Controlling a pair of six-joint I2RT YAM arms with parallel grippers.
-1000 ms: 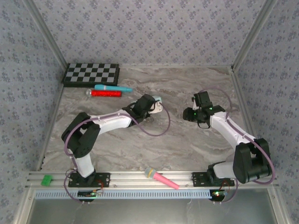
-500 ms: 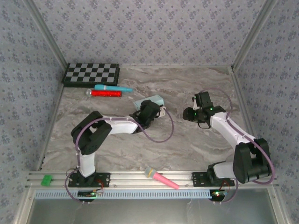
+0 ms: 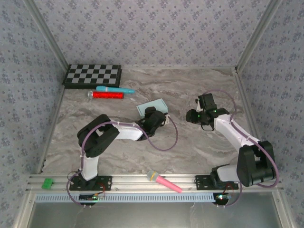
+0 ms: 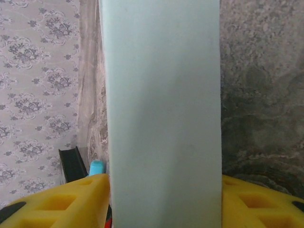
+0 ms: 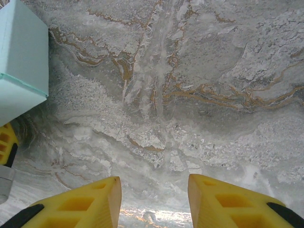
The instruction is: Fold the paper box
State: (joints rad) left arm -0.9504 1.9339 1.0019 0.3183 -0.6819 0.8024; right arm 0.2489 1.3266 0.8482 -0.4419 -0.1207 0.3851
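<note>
Top external view: the desk (image 3: 199, 142) is grey marble-patterned, closed in on three sides by floral-papered walls (image 3: 156, 33) on metal posts, with a ribbed rail (image 3: 142, 181) along its near edge. Open surface lies across the near half and the far right. The far-left corner is the crowded part: a checkerboard (image 3: 93, 76) sits against the back wall, with a blue tube (image 3: 114, 89) and a red tube (image 3: 107, 95) side by side just nearer than it. A pink toy microphone (image 3: 163, 181) lies on the rail and a green block (image 3: 47, 183) sits at its left end.

The paper box (image 3: 152, 105) is near the desk's middle, well apart from every wall. Its broad pale face is up and its long axis runs roughly left to right, the right end slightly farther back. The left end effector (image 3: 155, 116) meets it from the near side. In the left wrist view the box (image 4: 161, 114) fills the gap between the yellow pads (image 4: 61, 199), which press on both its sides.

The right end effector (image 3: 194, 117) hangs to the box's right with bare desk between them. In its wrist view the right end effector (image 5: 154, 199) has its fingers spread, with only marble between them, and the box's corner (image 5: 21, 61) at upper left.
</note>
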